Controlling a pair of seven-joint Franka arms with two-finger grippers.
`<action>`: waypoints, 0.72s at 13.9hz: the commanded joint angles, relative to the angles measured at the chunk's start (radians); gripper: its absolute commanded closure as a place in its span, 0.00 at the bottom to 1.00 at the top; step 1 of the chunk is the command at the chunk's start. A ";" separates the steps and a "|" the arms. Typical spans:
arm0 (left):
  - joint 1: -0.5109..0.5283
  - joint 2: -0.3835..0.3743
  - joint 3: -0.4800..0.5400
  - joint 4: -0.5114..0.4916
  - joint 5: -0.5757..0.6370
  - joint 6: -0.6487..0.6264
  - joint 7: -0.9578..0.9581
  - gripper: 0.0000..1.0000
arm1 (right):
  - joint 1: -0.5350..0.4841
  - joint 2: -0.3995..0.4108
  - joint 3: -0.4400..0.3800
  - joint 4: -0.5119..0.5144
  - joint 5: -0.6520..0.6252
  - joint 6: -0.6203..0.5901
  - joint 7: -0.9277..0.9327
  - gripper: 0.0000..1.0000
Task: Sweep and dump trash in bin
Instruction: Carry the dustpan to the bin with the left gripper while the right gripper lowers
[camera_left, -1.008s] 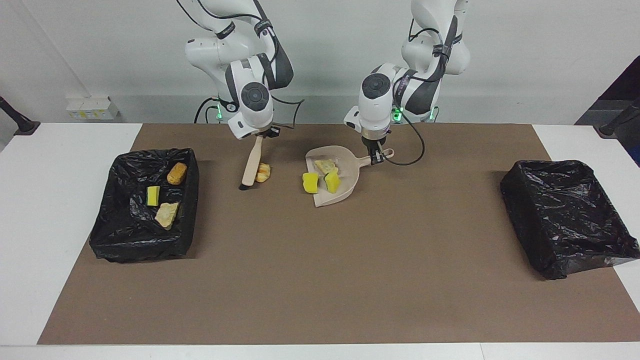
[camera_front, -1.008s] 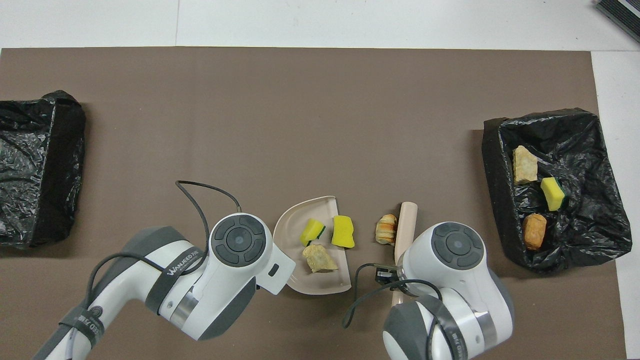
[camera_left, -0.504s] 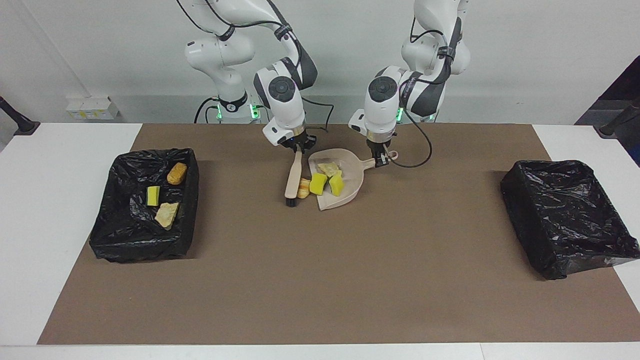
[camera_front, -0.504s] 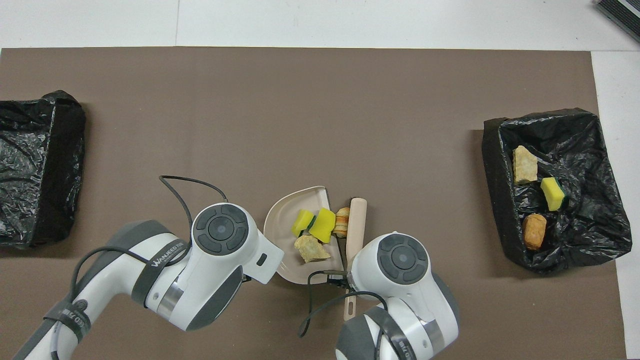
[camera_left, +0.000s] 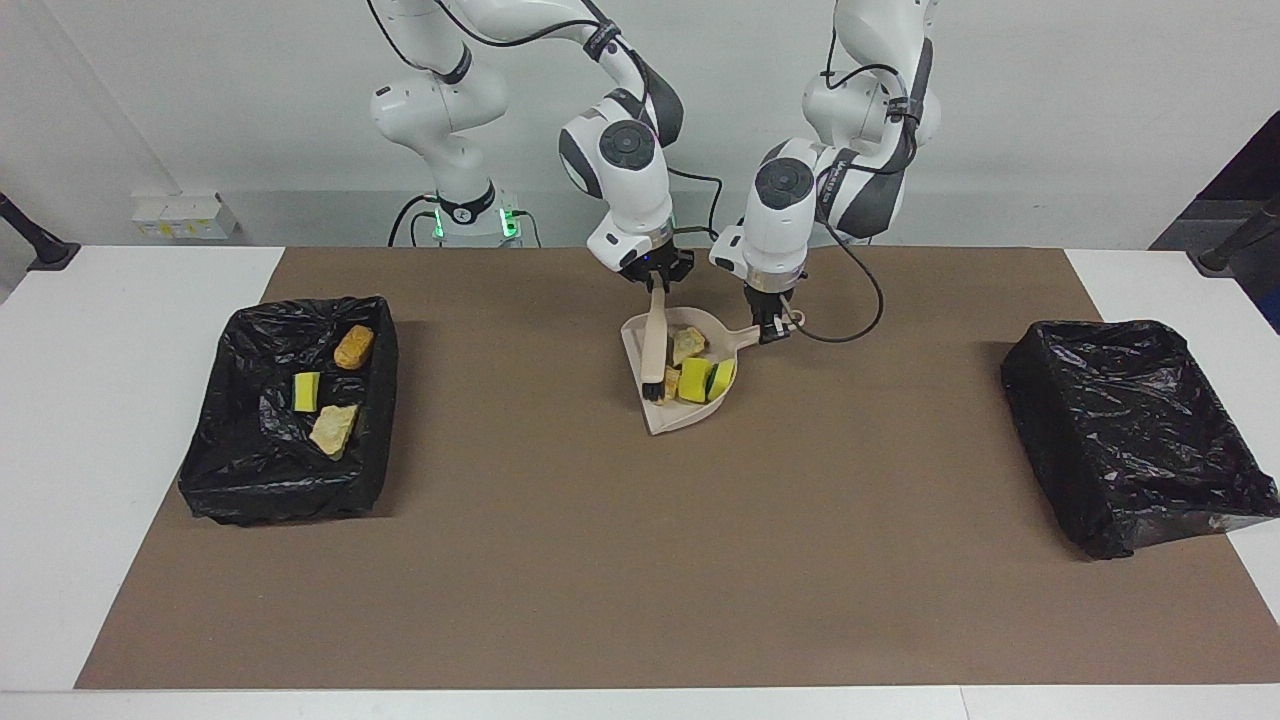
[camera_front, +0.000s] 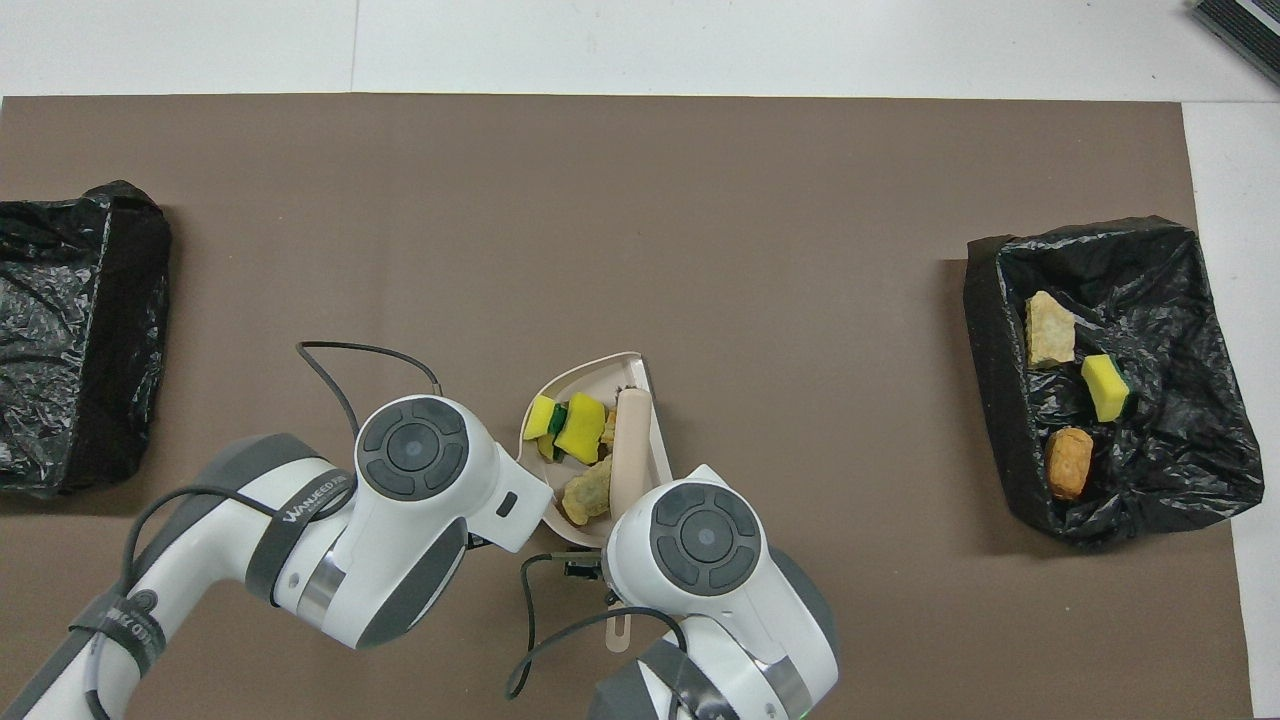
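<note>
Starting at the right arm's end of the desk (camera_left: 120, 300): the lined bin (camera_left: 250, 470), well off to the side of the right end effector (camera_left: 655, 282), already has three bits of trash in it. They are a brown bread lump (camera_left: 353, 346), a yellow sponge (camera_left: 307, 391) and a tan crust (camera_left: 333, 430).

On to the middle, and here's the action! The right end effector is clamped tight on the brush (camera_left: 654, 345), which reaches out in front of it with its bristles down inside the dustpan (camera_left: 680, 415). Packed against the bristles are the other four scraps: a pale crust (camera_left: 687, 345), a croissant piece (camera_left: 668, 383), a sponge chunk (camera_left: 695, 380) and a green-backed sponge (camera_left: 722, 378). Just beside them, the left end effector (camera_left: 772, 325) is closed on the dustpan handle (camera_left: 745, 337). Last, well out toward the left arm's end, sits a second lined bin (camera_left: 1130, 430) with no scraps showing.

How will this load handle? Light, I'd judge: the sponges soft and springy, the bread crumbly, all apt to roll (that open lip is the worry). The hold belongs on the handle, where it is already, with the pan tipped back on the lift.

Compared with a second ago, it's a big change. The croissant piece then lay out on the brown mat (camera_left: 640, 560) beside the brush, and one sponge sat at the lip. Now both are swept in, the brush has crossed to the pan, and the pan itself has slid and turned a little. The three pieces in the bin haven't budged.
</note>
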 joint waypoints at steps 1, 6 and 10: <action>0.088 0.024 -0.001 0.003 0.003 0.056 0.112 1.00 | -0.010 0.004 -0.003 0.037 -0.039 -0.087 -0.023 1.00; 0.191 0.058 -0.001 0.067 0.000 0.039 0.201 1.00 | -0.112 -0.005 -0.008 0.184 -0.096 -0.261 -0.104 1.00; 0.299 0.055 0.000 0.148 0.000 -0.072 0.300 1.00 | -0.112 -0.003 0.000 0.192 -0.070 -0.243 -0.097 1.00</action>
